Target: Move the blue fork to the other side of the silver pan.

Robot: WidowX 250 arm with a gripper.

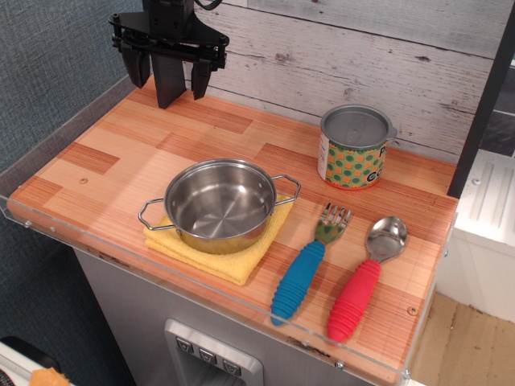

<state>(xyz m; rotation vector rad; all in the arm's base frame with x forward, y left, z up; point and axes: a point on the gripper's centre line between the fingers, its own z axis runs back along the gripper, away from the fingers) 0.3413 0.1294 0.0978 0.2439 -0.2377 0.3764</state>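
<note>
The blue fork [304, 269] lies on the wooden counter to the right of the silver pan [220, 204], tines pointing away from the front edge. The pan is empty and sits on a yellow cloth [233, 256], with wire loop handles at its left and right. My gripper [169, 71] hangs open and empty above the back left of the counter, far from both fork and pan.
A red-handled spoon [362, 281] lies just right of the fork. A green-dotted tin can [355, 148] stands at the back right. A clear plastic lip [241, 297] runs along the front edge. The planked wall is behind.
</note>
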